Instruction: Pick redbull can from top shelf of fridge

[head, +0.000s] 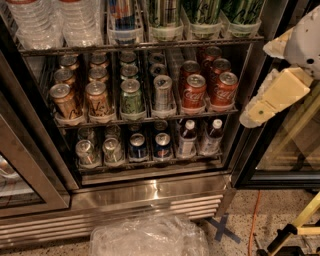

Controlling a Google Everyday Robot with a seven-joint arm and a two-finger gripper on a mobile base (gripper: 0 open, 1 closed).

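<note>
The redbull can (122,12), slim, blue and silver with a red mark, stands in a clear lane tray on the top shelf (150,46) of the fridge (150,192). Only its lower part shows at the top edge of the view. It sits between water bottles (55,20) on its left and tall green-patterned cans (202,12) on its right. My gripper (260,107), cream-coloured on a white arm, hangs at the right, outside the fridge opening, beside the cola cans and well below and right of the redbull can. It holds nothing that I can see.
The middle rack holds gold, green, silver and red cola cans (192,92). The bottom rack holds short cans and small bottles (186,137). An open glass door (280,165) stands at the right behind my gripper. A plastic-wrapped bundle (150,237), an orange cable and a yellow stand lie on the floor.
</note>
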